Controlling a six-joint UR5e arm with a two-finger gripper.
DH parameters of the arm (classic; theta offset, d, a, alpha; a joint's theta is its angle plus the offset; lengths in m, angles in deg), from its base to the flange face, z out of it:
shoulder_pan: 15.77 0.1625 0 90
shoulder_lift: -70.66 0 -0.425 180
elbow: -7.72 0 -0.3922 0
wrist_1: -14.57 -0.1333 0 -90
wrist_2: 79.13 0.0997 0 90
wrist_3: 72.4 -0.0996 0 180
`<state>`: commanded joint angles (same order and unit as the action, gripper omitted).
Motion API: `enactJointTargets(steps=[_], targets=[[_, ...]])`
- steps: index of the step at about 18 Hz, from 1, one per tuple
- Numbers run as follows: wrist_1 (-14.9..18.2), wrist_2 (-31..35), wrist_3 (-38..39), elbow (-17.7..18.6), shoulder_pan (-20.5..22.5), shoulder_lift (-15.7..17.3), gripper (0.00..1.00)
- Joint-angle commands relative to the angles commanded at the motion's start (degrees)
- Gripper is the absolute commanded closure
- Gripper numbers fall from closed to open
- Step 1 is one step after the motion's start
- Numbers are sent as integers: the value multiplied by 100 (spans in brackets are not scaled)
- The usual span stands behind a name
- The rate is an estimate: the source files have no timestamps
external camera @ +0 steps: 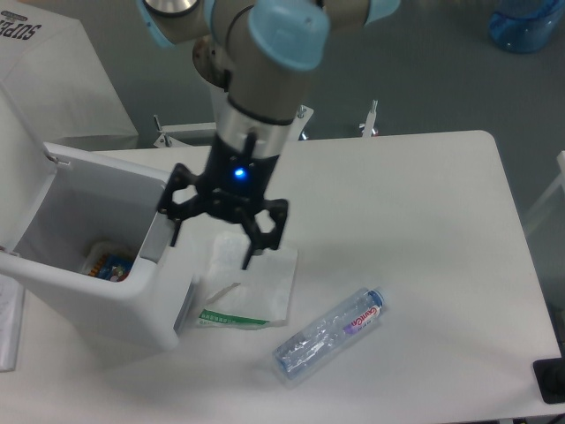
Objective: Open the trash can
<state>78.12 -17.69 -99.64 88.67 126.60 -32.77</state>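
The white trash can [106,311] stands at the table's left with its lid [19,168] swung up and back, so the inside shows. A colourful packet [109,265] lies at its bottom. My gripper [212,246] hangs just right of the can's right rim, open, with nothing between its fingers. Its left finger [174,233] is beside the grey latch [150,248]; I cannot tell whether they touch. The right finger hovers over a tissue pack.
A white tissue pack [252,287] lies right of the can, under the gripper. A clear plastic bottle [331,336] lies nearer the front edge. A black object [551,380] sits at the front right corner. A blue jug [530,22] stands on the floor beyond.
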Motion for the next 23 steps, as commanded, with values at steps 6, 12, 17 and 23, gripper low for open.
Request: enactJointTargets(steps=[6, 12, 17, 23], targets=[[-527, 447, -1289, -115, 880, -905, 0], [-519, 1326, -3055, -572, 1144, -1583, 0], [-475, 1915, -4209, -572, 1109, -1750, 0], [-475, 2338, -4632, -493, 1056, -1786, 0]])
